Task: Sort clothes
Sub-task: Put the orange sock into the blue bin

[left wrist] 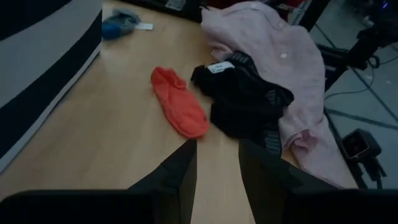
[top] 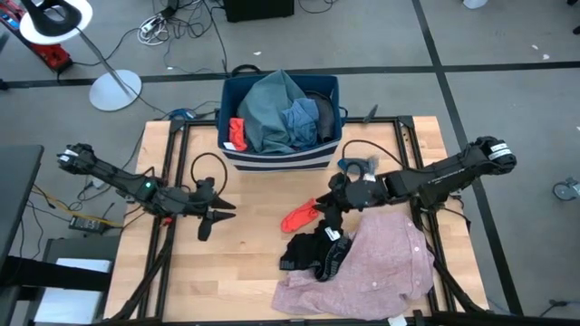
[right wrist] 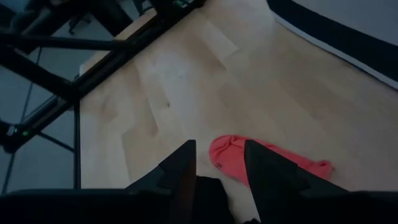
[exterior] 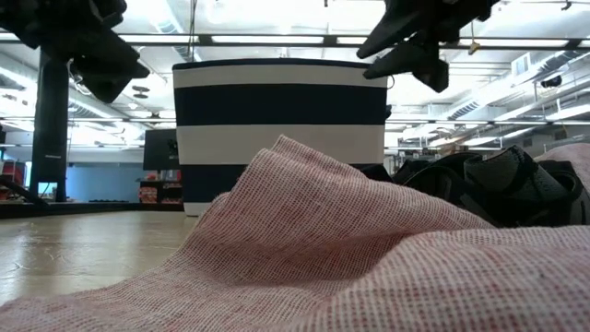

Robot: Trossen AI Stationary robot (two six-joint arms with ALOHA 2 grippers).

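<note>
The right tool (top: 333, 210) hovered with fingers apart over the red sock (top: 299, 217) on the bench (top: 245, 272); picking seemed next, needing descent; the left tool (top: 217, 215) waited, likewise apart.

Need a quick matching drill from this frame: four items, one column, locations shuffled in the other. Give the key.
Items:
1. red sock
2. pink shirt
3. teal-grey garment
4. black garment

Places:
A. inside the striped bin
B. spread over the table's near right corner
C. flat on bare wood, just under the right gripper
D. bunched against the pink shirt's left edge

Pairs: 1-C, 2-B, 3-A, 4-D
</note>
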